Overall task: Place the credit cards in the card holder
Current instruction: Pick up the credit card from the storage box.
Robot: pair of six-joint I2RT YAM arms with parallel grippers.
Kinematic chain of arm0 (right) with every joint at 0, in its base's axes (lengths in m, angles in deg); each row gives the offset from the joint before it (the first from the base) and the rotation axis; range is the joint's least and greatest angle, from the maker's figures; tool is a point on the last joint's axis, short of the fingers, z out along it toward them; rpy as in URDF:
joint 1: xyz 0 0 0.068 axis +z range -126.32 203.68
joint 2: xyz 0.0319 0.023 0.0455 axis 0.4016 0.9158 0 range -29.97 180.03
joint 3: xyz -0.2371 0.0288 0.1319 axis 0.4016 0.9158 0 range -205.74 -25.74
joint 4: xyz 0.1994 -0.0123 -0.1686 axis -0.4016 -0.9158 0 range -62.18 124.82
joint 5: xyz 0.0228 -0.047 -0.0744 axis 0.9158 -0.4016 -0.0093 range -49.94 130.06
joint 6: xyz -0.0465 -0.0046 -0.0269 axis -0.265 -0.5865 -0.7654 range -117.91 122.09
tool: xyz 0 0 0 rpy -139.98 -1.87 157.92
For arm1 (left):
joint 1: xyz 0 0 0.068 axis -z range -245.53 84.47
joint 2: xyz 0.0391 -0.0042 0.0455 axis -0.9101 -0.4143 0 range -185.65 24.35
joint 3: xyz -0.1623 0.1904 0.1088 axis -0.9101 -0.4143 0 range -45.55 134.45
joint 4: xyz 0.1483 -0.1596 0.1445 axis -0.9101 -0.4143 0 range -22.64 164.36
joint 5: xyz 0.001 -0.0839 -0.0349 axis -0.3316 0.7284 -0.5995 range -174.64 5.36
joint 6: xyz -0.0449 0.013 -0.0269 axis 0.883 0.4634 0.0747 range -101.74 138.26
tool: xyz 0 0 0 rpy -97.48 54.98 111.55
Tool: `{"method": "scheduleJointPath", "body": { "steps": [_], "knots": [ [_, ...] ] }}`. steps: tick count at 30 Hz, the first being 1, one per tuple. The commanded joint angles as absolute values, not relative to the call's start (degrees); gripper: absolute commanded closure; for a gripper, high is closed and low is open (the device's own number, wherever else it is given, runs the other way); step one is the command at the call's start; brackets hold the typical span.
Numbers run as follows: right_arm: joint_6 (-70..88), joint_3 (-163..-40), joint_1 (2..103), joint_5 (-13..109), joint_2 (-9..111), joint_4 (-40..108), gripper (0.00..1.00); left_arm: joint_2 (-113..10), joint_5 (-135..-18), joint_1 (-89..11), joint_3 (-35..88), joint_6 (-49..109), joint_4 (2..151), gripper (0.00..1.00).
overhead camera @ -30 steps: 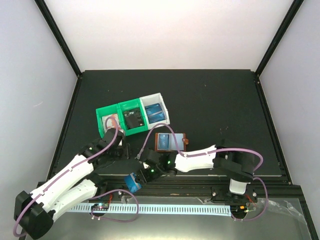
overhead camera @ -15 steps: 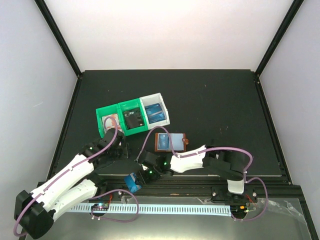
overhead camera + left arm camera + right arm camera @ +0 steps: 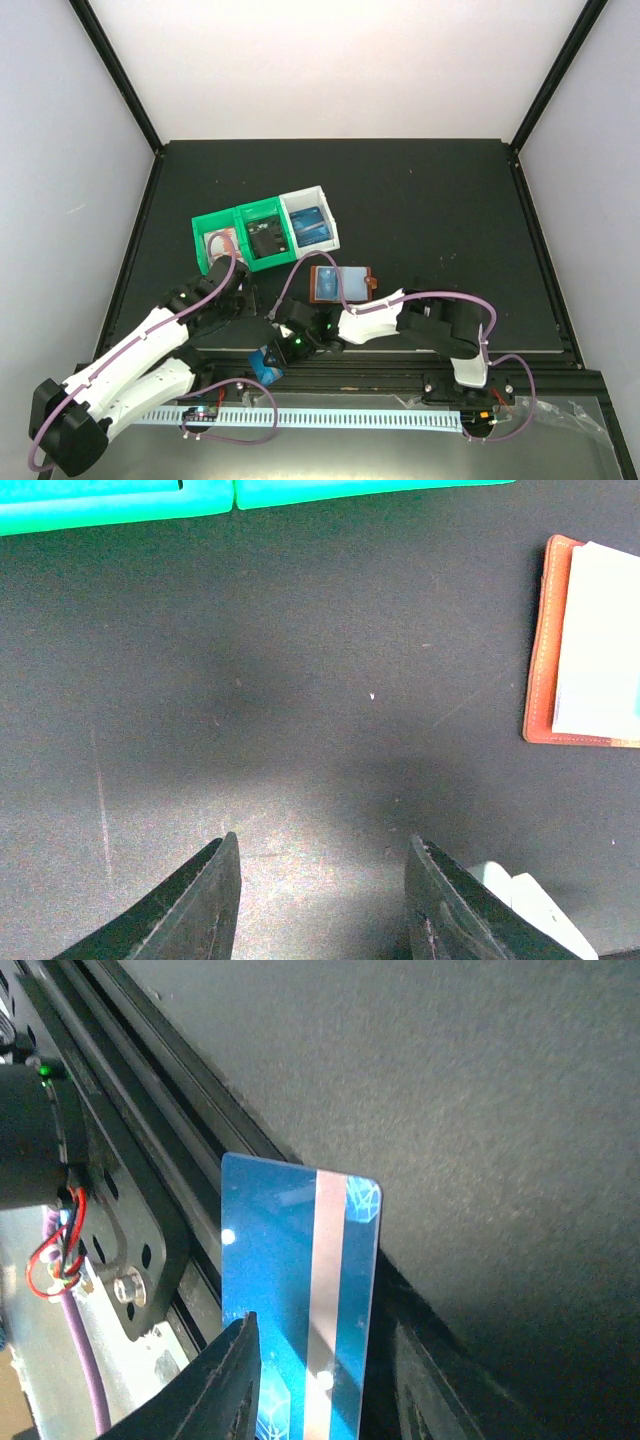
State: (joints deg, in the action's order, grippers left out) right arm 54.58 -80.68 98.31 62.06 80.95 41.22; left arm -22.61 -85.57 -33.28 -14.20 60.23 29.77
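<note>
So — right jaws pinch a blue card (image 3: 290,1280).

White arms (image 3: 130,352), black joints (image 3: 300,330), looping purple cables (image 3: 230,438)

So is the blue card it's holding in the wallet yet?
Out: the right gripper holds the blue card, apart from the card holder.

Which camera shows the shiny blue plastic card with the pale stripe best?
The right wrist view: the blue plastic card, stripe plain, sits large in the right gripper. The top view shows only a blue speck at the near edge of the table; the left wrist view, nothing.
</note>
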Motion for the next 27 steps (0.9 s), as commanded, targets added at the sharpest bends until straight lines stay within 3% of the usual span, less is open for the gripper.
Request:
{"method": "scheduleJointPath", "body": {
  "steps": [1,12,19,27],
  "knots": [
    [55.85,-80.61,97.19,63.56,82.35,45.65,0.62,-22.68,-86.33,-33.75,-11.98,59.22,29.59,0.53],
    [57.72,-79.77,96.12,67.15,84.59,51.20,0.74,-22.14,-86.23,-33.88,-11.58,58.62,29.11,0.53],
    [58.02,-77.71,95.30,66.04,82.65,53.89,0.98,-21.75,-86.14,-33.98,-10.74,58.39,28.92,0.52],
    [58.60,-71.81,91.19,67.96,73.64,59.61,0.99,-19.77,-83.15,-34.09,-8.33,56.62,31.76,0.48]
  ]
}}
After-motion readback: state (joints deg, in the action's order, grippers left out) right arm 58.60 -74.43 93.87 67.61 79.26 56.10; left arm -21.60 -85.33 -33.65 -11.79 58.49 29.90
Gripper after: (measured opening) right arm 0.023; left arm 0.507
